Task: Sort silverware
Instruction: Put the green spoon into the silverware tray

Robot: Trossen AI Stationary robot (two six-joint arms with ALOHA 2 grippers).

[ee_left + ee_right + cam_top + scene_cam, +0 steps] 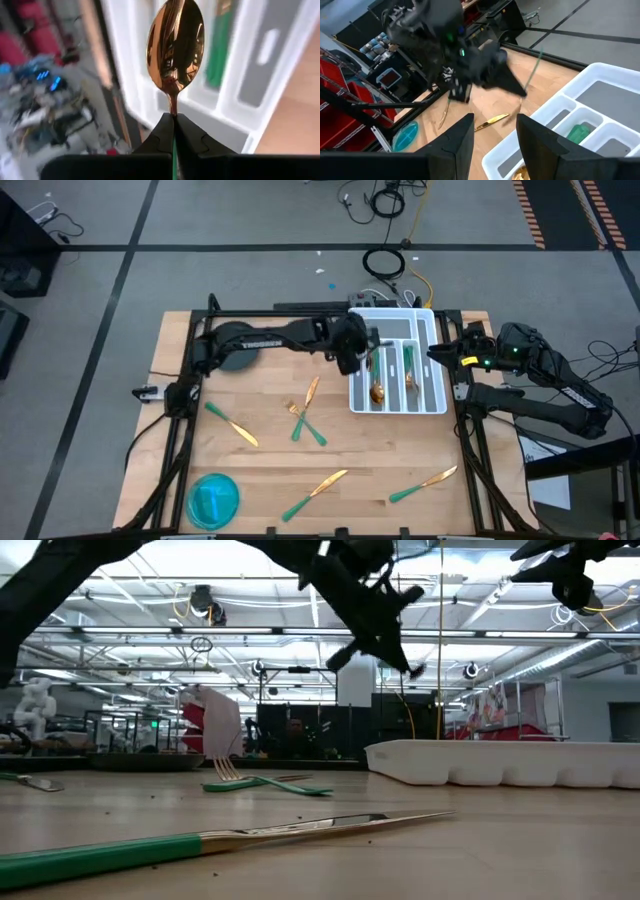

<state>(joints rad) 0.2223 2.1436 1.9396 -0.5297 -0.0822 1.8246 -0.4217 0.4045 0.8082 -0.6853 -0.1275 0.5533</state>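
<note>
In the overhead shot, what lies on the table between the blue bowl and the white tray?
High view: between the blue bowl and white tray lie a crossed fork and knife and one more knife.

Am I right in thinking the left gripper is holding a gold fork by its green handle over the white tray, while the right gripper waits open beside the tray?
Not quite: the left gripper is shut on a spoon, not a fork, as the left wrist view shows with its rounded gold bowl. The rest stands: it is held by its green handle over the tray, and the right gripper waits open beside the tray.
</note>
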